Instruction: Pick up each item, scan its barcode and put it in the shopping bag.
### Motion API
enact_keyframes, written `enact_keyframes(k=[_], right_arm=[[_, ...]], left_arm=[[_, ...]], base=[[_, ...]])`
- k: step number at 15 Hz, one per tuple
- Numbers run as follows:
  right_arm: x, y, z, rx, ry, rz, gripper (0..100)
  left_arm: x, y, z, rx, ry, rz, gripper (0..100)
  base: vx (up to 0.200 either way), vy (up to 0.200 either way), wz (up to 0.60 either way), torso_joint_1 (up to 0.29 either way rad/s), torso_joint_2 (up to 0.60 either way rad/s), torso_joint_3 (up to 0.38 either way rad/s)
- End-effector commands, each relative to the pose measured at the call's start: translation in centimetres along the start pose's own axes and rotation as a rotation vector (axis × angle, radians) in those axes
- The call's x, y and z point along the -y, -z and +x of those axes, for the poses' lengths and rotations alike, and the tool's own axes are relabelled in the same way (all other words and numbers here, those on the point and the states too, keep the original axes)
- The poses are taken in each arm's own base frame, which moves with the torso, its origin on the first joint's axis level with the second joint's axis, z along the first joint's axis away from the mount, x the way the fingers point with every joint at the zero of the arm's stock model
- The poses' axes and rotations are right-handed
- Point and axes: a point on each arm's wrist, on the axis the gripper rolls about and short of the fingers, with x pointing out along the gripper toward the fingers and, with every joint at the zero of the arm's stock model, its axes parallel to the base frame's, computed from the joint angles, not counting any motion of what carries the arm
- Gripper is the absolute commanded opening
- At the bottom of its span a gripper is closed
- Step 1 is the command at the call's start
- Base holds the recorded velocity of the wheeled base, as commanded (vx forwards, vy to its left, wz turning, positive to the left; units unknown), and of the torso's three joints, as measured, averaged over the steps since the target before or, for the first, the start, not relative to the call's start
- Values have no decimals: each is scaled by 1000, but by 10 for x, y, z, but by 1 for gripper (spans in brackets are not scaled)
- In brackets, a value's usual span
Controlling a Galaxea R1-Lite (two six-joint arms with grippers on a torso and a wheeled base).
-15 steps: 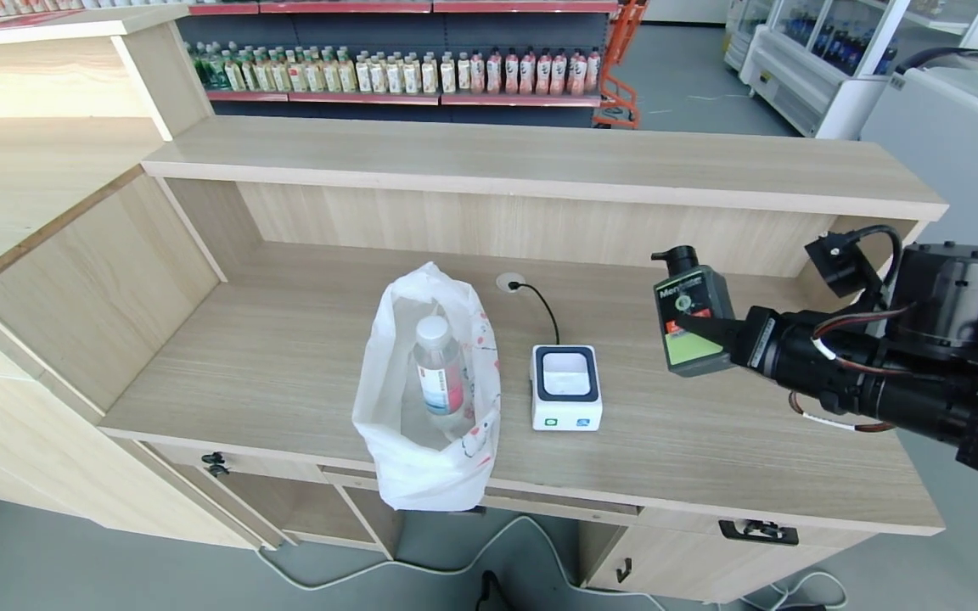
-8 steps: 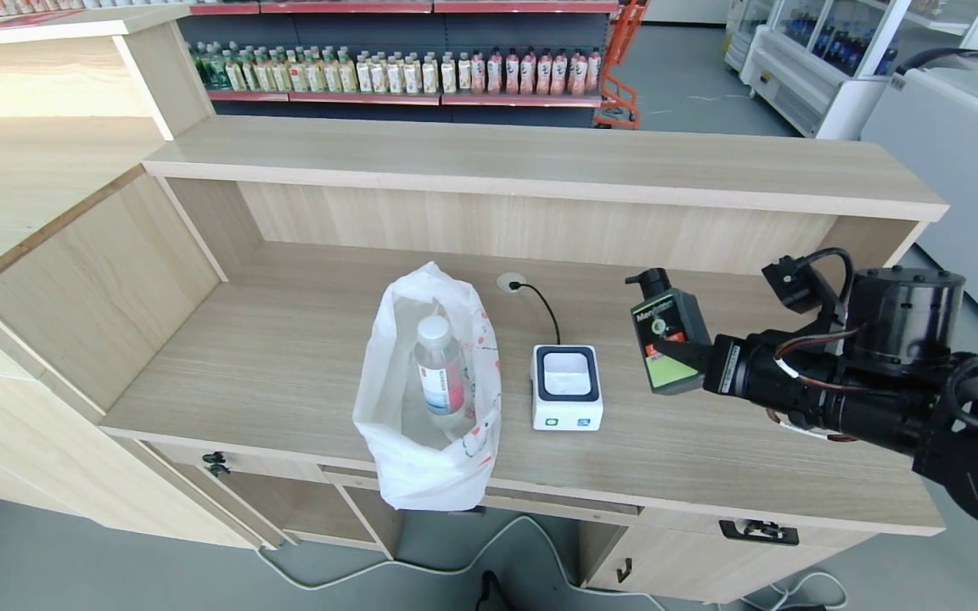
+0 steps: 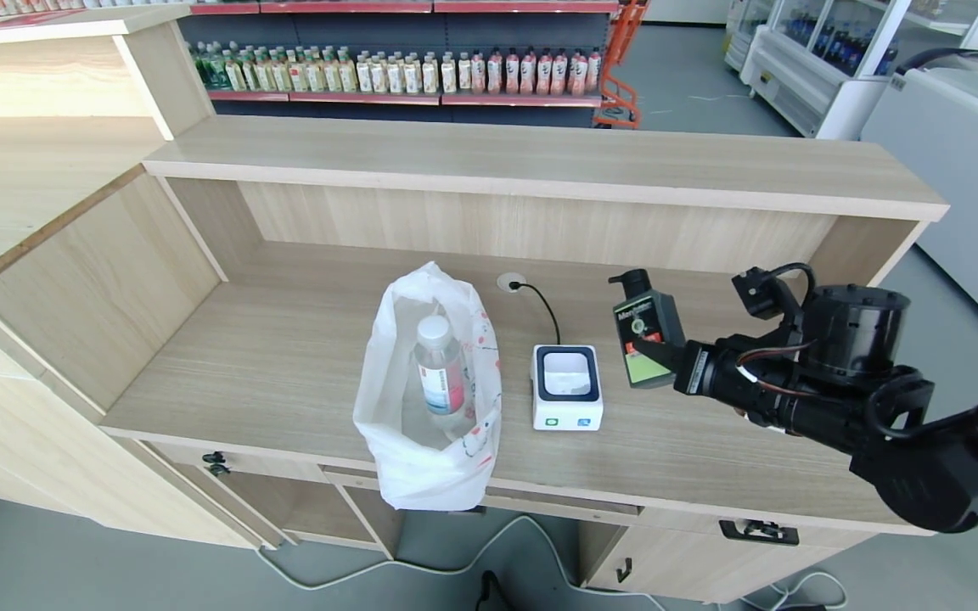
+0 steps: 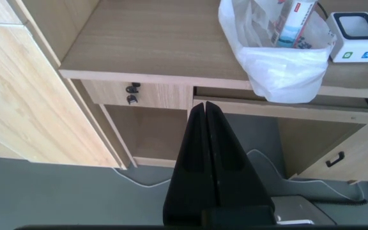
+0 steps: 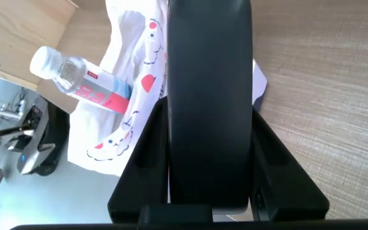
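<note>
My right gripper (image 3: 657,352) is shut on a dark pump bottle (image 3: 647,338) with a green and red label, held upright in the air just right of the white barcode scanner (image 3: 566,387). In the right wrist view the dark bottle (image 5: 208,96) stands between the fingers (image 5: 139,166). The white shopping bag (image 3: 426,399) stands left of the scanner with a clear water bottle (image 3: 441,367) inside it; the bag (image 5: 123,108) and water bottle (image 5: 82,80) also lie beyond the held bottle. My left gripper (image 4: 204,115) is shut and empty, held above counter height in front of the counter.
The scanner's black cable (image 3: 542,307) runs to a grommet (image 3: 510,282) at the back of the wooden counter (image 3: 285,356). A raised ledge (image 3: 540,170) borders the back, and a side panel (image 3: 98,288) closes the left. Drawers with black handles (image 3: 758,532) sit below the front edge.
My right arm has carried the pump bottle leftward and a little downward, from the counter's right side to just beside the scanner. The bag, water bottle and scanner have not moved.
</note>
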Motion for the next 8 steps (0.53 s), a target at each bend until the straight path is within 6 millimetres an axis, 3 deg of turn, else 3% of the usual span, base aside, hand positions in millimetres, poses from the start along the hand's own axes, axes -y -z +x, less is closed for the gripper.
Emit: enact_keyframes(k=[1, 8], right_arm=[[6, 14, 12, -35, 7, 10, 0], [9, 27, 33, -37, -12, 70, 0]], left_arm=[[0, 0, 0, 0, 0, 0, 0], [0, 0, 0, 0, 0, 0, 0]], base=[[0, 0, 0, 0, 0, 0], [0, 0, 0, 0, 0, 0]])
